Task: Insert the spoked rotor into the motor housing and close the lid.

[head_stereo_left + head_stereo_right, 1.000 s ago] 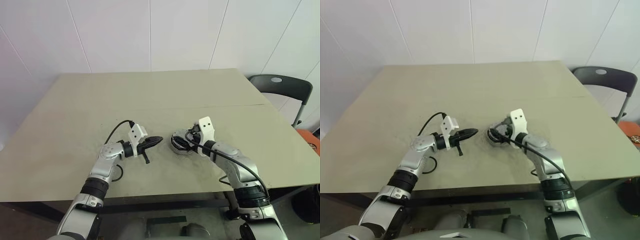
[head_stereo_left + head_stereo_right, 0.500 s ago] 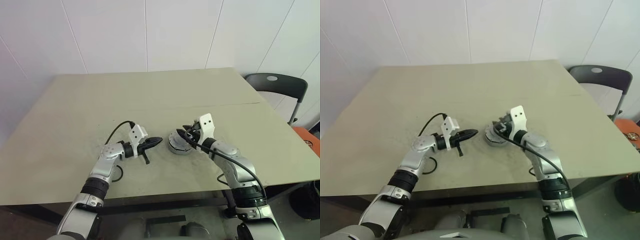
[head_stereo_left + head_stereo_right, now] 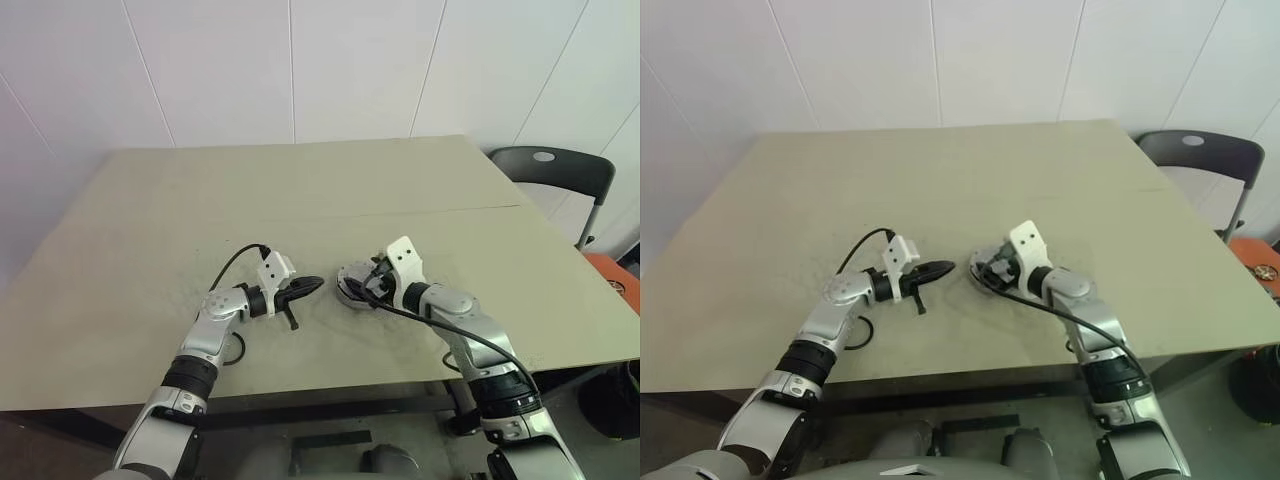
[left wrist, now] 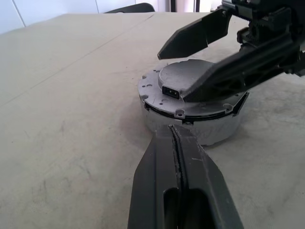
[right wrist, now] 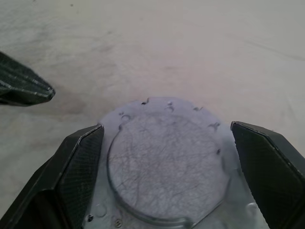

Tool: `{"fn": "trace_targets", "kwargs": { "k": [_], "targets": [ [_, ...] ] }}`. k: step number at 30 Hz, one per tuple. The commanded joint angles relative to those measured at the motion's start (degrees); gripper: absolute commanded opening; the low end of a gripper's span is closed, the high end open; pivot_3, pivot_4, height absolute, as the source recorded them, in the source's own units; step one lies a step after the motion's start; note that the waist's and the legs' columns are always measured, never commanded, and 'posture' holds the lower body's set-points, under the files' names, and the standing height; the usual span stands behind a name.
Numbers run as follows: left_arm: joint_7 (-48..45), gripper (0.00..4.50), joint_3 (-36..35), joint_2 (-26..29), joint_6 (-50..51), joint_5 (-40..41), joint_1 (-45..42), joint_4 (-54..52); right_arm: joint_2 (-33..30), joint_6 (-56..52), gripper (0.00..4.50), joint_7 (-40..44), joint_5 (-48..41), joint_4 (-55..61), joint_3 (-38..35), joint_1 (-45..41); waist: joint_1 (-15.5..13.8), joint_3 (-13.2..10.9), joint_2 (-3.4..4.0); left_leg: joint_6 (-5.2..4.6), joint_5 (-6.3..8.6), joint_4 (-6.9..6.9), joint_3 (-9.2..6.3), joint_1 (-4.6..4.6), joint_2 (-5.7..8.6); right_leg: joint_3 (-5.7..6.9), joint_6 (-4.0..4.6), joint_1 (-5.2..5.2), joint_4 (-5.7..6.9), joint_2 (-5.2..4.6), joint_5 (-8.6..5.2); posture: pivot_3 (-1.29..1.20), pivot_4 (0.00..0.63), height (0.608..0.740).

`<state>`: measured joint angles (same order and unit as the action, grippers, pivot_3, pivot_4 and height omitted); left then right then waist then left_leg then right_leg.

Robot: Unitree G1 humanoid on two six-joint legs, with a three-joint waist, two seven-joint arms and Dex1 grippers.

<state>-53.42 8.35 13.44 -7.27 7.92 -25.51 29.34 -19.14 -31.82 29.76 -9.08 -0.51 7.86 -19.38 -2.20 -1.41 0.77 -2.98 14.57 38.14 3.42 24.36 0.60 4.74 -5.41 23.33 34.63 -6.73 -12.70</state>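
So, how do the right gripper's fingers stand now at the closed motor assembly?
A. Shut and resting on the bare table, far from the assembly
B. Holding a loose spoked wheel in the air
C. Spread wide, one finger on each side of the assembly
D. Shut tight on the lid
C: in the right wrist view the right gripper has its fingers spread wide on either side of the lid, which sits on the motor housing.

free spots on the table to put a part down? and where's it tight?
Free: the whole far half of the table up to the wall, plus the left side beyond the left gripper. Tight: the near centre, where the shut left gripper points at the closed motor housing and the open right gripper straddles it.
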Motion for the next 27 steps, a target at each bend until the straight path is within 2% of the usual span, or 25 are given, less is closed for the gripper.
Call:
{"fn": "trace_targets", "kwargs": {
  "k": [1, 7, 10, 12, 13, 17, 21, 27],
  "targets": [
    [0.0, 0.00, -0.1, 0.1, -1.1, 0.0, -1.3, -1.1, -0.1, -0.7, 4.47, 0.1, 0.3, 0.8, 0.2, -0.5, 0.0, 0.0, 0.00, 0.00, 0.00, 0.00, -0.01, 0.00, 0.00, 0.00, 0.00, 0.00, 0.00, 0.00, 0.00, 0.00, 0.000, 0.740],
    [-0.9, 0.00, -1.0, 0.1, -0.1, 1.7, -1.5, -2.2, 2.1, -5.2, 4.47, -0.8, -2.5, -0.4, -2.5, -0.6, 0.0, 0.0, -0.01, 0.07, 0.04, 0.00, -0.01, -0.06, 0.00, 0.00, 0.00, 0.03, 0.00, -0.02, 0.00, 0.00, 0.000, 0.740],
    [-1.1, 0.00, -1.1, 0.1, 0.0, 1.8, -1.5, -2.2, 2.4, -5.5, 3.91, -0.4, -2.8, -0.6, -2.9, -0.4, 0.0, 0.0, -0.01, 0.10, 0.06, 0.00, -0.02, -0.11, 0.00, 0.00, 0.00, 0.02, -0.01, -0.04, 0.00, 0.00, 0.000, 0.740],
    [-1.2, 0.00, -1.1, 0.2, 0.0, 1.9, -1.6, -2.2, 2.7, -5.8, 3.28, -0.2, -3.4, -0.4, -3.2, -0.3, 0.0, 0.0, -0.01, 0.11, 0.07, 0.00, -0.02, -0.12, 0.00, 0.00, 0.00, 0.02, -0.01, -0.04, 0.00, 0.00, 0.000, 0.740],
    [-1.2, 0.00, -1.1, 0.2, 0.0, 1.9, -1.6, -2.1, 2.8, -5.9, 3.15, -0.3, -3.5, -0.4, -3.3, -0.2, 0.0, 0.0, -0.01, 0.12, 0.07, 0.00, -0.02, -0.12, 0.00, 0.00, 0.00, 0.02, -0.01, -0.04, 0.00, 0.00, 0.000, 0.740],
    [-1.2, 0.00, -1.0, 0.2, 0.0, 2.0, -1.6, -2.2, 3.0, -5.5, 3.16, -0.9, -3.1, -0.5, -3.6, -0.2, 0.0, 0.0, -0.01, 0.11, 0.06, 0.00, -0.03, -0.12, 0.00, 0.00, 0.00, 0.02, 0.00, -0.04, 0.00, 0.00, 0.000, 0.740],
    [-1.0, 0.00, -0.7, 0.2, -0.1, 1.6, -1.5, -1.8, 5.5, -1.7, 3.16, -1.6, -5.3, -1.0, -7.2, -0.7, 0.0, 0.0, -0.01, 0.11, 0.06, 0.00, -0.03, -0.11, 0.00, 0.00, 0.00, 0.02, 0.00, -0.03, 0.00, 0.00, 0.000, 0.740],
    [-1.0, 0.00, -0.7, 0.3, 0.0, 1.5, -1.5, -1.7, 1.7, 1.7, 3.16, 1.4, -1.0, -1.4, -2.4, 0.7, -0.1, 0.0, 0.00, 0.10, 0.06, 0.00, -0.01, -0.10, 0.00, 0.00, 0.00, 0.03, -0.01, -0.03, 0.00, 0.00, 0.000, 0.740]
  ]
}}
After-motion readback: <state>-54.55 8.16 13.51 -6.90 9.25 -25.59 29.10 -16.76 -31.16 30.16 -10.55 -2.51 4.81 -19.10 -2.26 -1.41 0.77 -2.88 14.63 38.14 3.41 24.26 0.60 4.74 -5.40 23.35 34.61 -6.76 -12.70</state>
